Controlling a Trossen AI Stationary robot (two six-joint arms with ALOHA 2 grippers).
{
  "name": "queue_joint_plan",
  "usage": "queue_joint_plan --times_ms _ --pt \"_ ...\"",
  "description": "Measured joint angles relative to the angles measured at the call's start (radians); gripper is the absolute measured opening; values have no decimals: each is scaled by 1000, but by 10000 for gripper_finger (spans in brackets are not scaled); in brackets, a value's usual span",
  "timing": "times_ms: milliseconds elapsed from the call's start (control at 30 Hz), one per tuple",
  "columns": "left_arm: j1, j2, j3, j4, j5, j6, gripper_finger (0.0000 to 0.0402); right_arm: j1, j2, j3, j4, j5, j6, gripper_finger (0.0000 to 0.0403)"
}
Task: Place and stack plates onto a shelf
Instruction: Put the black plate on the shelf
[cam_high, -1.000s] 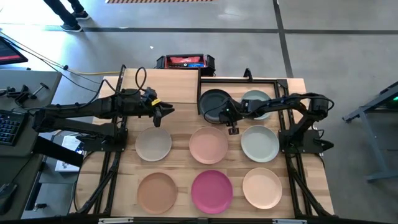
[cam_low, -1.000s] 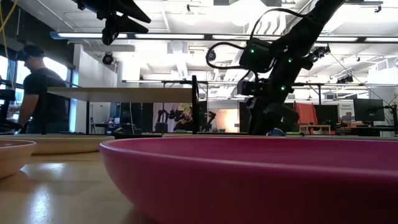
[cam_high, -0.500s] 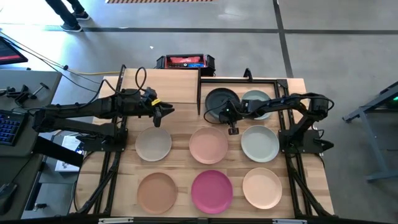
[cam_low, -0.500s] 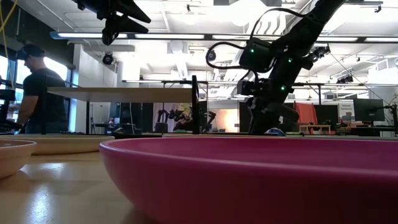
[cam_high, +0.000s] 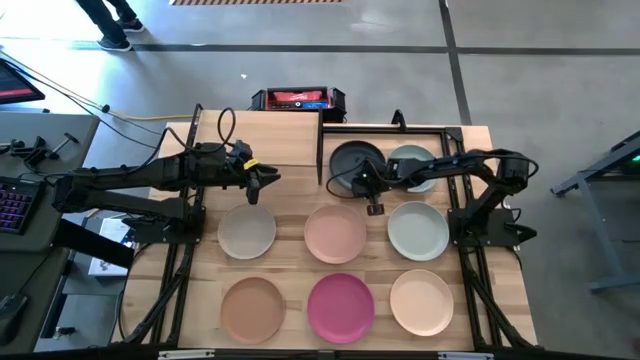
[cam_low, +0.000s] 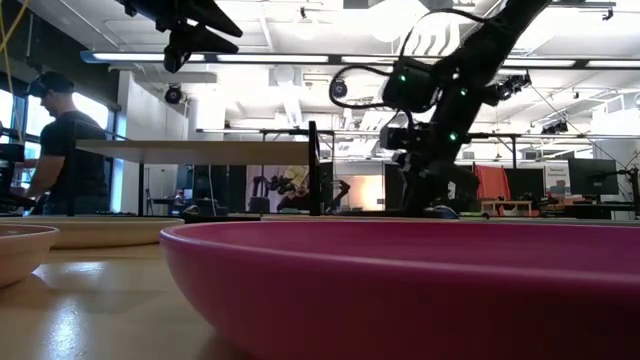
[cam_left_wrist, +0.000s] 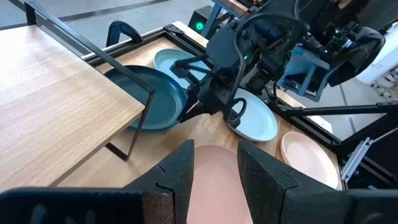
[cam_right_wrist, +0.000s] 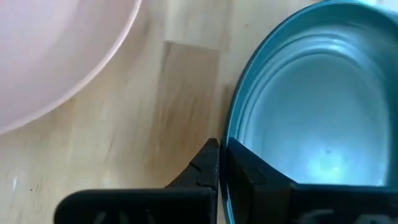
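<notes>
Two plates (cam_high: 385, 163) to the right of shelf (cam_high: 260, 138)

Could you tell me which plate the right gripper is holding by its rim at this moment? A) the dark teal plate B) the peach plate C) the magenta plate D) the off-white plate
A: the right gripper is closed on the rim of the dark teal plate, and the right wrist view shows its fingers pinching that teal rim.
</notes>
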Motion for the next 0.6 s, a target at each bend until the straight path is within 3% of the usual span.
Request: queue_joint_plan --times_ms 433,600 --pt "0 5 -1 -82 0 1 113 1 -1 262 -320 96 52 0" --pt "0 9 -1 -76 0 72 113 1 -1 338 -407 99 73 0"
